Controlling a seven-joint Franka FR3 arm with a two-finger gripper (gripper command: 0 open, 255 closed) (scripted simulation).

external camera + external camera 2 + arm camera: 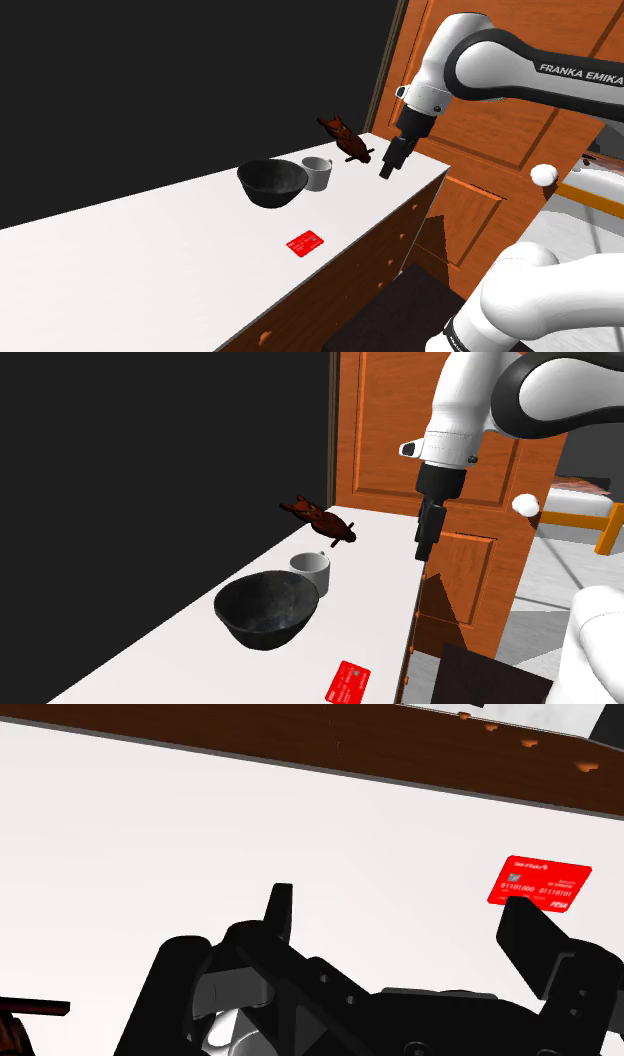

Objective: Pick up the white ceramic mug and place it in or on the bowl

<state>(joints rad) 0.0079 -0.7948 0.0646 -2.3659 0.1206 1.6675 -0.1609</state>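
One white mug upright on white counter, just beside dark bowl, brown figurine behind, shoulder view puts black gripper above counter edge, apart from mug, wrist view gives fingers wide apart, empty, red card beyond one fingertip

Smooth matt white tabletop over brown wood drawer fronts; the dark bowl has a dull sheen, the mug is smooth plain white, the door orange-brown wood
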